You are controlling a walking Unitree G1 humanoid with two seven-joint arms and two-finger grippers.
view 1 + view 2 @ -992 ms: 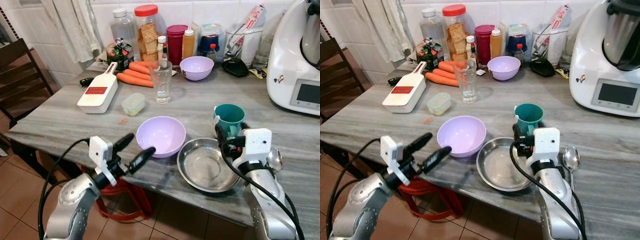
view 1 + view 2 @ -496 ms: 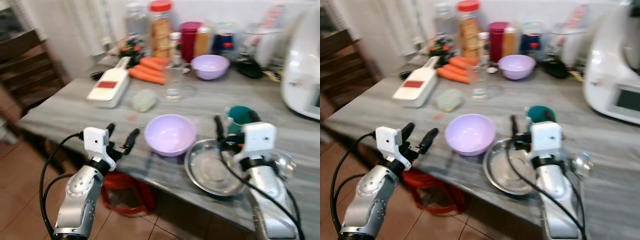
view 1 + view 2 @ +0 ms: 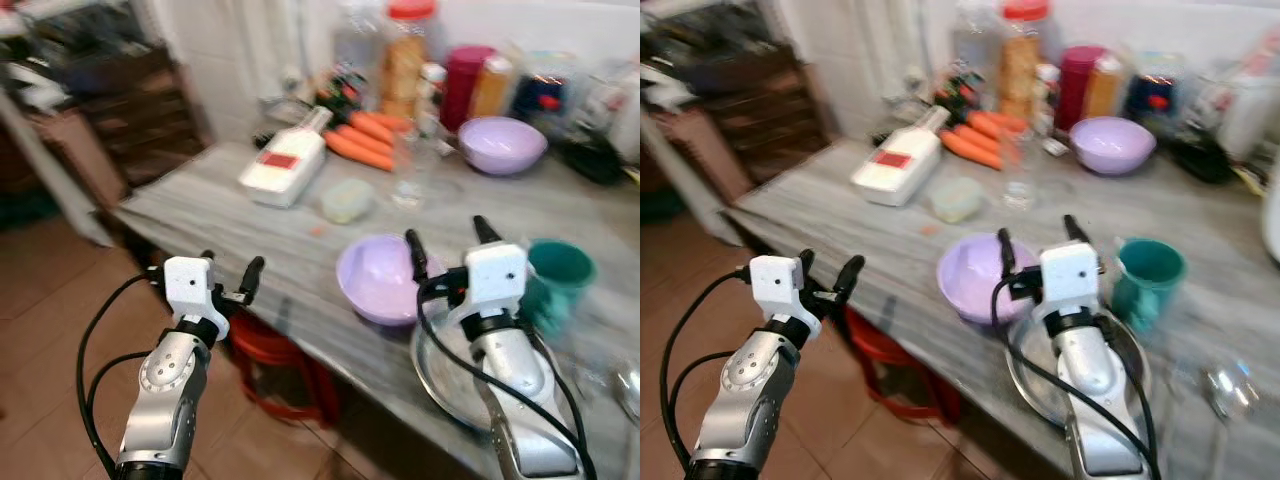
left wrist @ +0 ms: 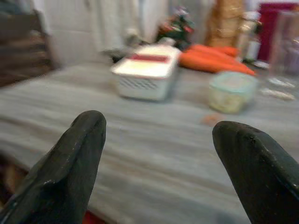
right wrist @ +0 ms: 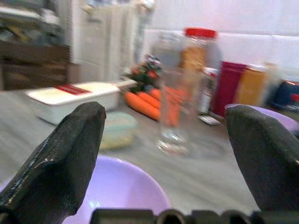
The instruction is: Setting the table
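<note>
The right gripper (image 3: pixel 1038 248) is spread wide with nothing held, and it's raised just above the near purple bowl (image 3: pixel 974 279), which sits at the table's front edge. In the right wrist view the bowl's rim (image 5: pixel 122 193) is seen right below and between the two black fingers (image 5: pixel 60 154), but the gripper points level, so that bowl isn't being lined up for a grab.

The left gripper (image 3: pixel 231 275) is also parted and empty, parked off the edge of the table (image 3: pixel 220 215) over the floor, well apart from any dish.

Just beside the bowl, a steel plate (image 3: pixel 1127 378) is partly hidden under the right arm, a teal cup (image 3: pixel 1147 279) stands near it, and a spoon (image 3: pixel 1222 381) lies further along. Everything is pretty smeared, so details can't be trusted much.

To grab the bowl well, the head should be let settle first. Then one finger is best dropped inside the bowl wall and one outside, so the rim gets pinched rather than the whole bowl squeezed. The wrist should be kept off the plate and cup on the way down, since both could easily be knocked. Being so close to the table edge, the bowl shouldn't be shoved forward.
</note>
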